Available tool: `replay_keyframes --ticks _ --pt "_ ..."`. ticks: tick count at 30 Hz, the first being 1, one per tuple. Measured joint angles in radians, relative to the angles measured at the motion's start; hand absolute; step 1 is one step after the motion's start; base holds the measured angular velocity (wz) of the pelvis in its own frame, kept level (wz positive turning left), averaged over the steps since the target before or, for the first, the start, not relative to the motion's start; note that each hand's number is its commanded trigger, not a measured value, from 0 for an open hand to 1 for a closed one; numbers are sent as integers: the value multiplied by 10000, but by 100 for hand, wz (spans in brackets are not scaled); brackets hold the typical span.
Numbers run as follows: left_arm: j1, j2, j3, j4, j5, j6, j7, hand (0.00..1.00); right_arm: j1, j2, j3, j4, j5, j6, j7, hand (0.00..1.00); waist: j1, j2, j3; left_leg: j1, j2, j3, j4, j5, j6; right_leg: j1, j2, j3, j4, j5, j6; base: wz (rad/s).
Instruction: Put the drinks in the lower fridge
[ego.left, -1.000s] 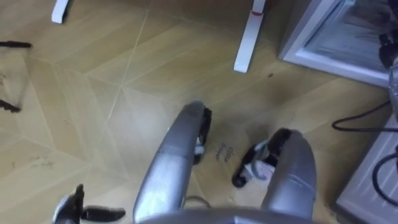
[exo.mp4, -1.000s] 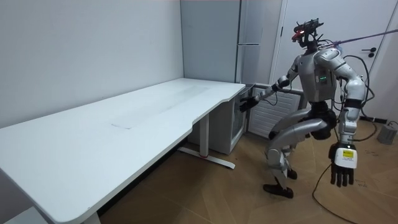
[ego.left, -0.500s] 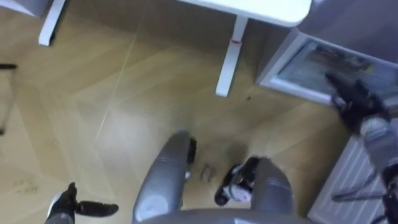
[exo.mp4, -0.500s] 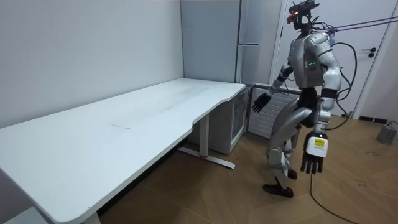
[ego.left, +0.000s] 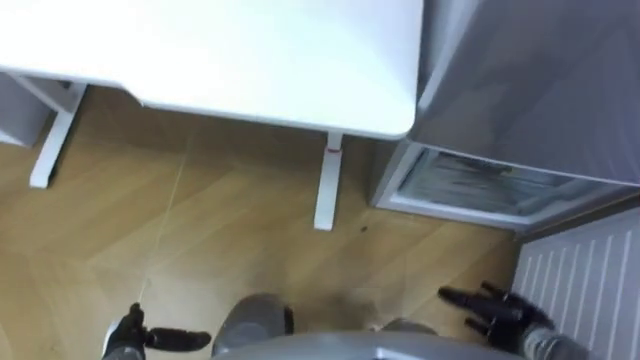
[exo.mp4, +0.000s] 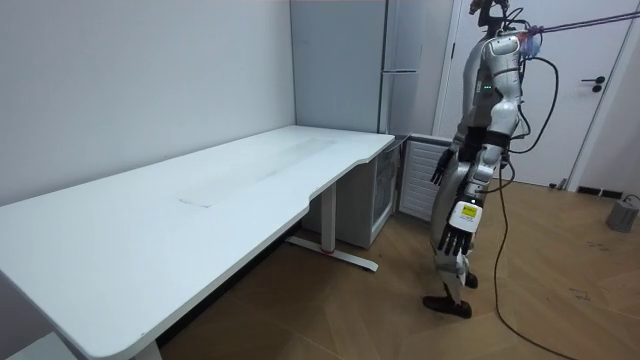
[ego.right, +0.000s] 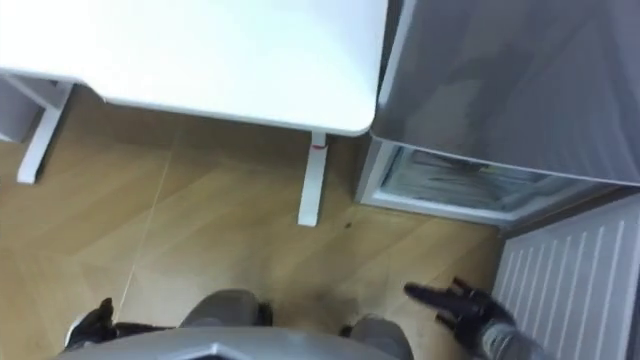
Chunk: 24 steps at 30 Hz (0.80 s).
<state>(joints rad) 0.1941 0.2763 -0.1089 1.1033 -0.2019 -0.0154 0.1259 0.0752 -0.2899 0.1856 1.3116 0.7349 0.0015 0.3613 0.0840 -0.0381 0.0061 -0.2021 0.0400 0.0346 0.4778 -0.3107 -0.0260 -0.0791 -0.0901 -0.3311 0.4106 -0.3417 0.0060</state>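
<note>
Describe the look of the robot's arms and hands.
Both arms are rounded silver-grey shells. The left hand and the right hand are black, with slim dark fingers. A small white-and-yellow tag sits on the back of the left hand.

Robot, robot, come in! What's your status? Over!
Left robot hand open, empty. Right robot hand open, empty. Lower fridge stands open. White table beside it.

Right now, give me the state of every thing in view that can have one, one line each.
left hand: open, empty, hanging low
right hand: open, empty, fingers straight
lower fridge: door open
tall grey fridge: doors shut
</note>
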Motion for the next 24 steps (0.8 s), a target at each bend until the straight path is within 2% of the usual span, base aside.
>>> replay_keyframes --ticks 3,5,8,12,13,15,20,24 --pt "377 -132 251 -50 343 8 7 0 188 286 -7 17 -637 8 -27 0 -14 -33 14 536 19 206 -385 18 -23 432 93 154 -502 155 53 -19" --pt "485 -395 559 -56 778 12 8 0 316 429 -142 -29 -982 6 -141 0 -21 15 15 849 29 215 -669 21 -22 802 204 226 -959 370 102 -5" --pt "583 -603 1075 -25 866 8 17 0 434 591 -486 -25 -1003 -13 -331 0 -67 66 27 1359 27 247 -1025 26 -20 1389 306 283 -1561 612 152 -5" --pt "846 -688 1568 8 1306 29 179 0 446 733 -1183 -4 -963 -13 -577 0 -140 37 36 1978 -17 450 -1482 60 9 1870 308 456 -1929 684 209 -14" --pt "879 -690 1754 73 1465 84 221 0 465 763 -1388 38 -944 -8 -641 0 -273 19 42 2085 -22 467 -1539 60 9 1960 309 466 -1930 688 212 0" --pt "883 -694 1969 118 1753 239 236 0 593 803 -1625 52 -956 1 -828 0 -321 6 10 2200 -22 480 -1593 59 9 2030 323 580 -1938 689 210 0" --pt "798 -987 2821 132 2627 614 278 0 826 833 -2218 233 -1154 235 -1335 0 -549 9 -2 2515 -23 530 -1828 70 -7 2391 389 677 -2302 818 215 -3" --pt "568 -1061 2849 105 2780 799 387 0 960 864 -2506 273 -1640 444 -1695 0 -629 21 -8 2792 -36 549 -1942 84 -1 2599 389 757 -2316 840 221 -2"
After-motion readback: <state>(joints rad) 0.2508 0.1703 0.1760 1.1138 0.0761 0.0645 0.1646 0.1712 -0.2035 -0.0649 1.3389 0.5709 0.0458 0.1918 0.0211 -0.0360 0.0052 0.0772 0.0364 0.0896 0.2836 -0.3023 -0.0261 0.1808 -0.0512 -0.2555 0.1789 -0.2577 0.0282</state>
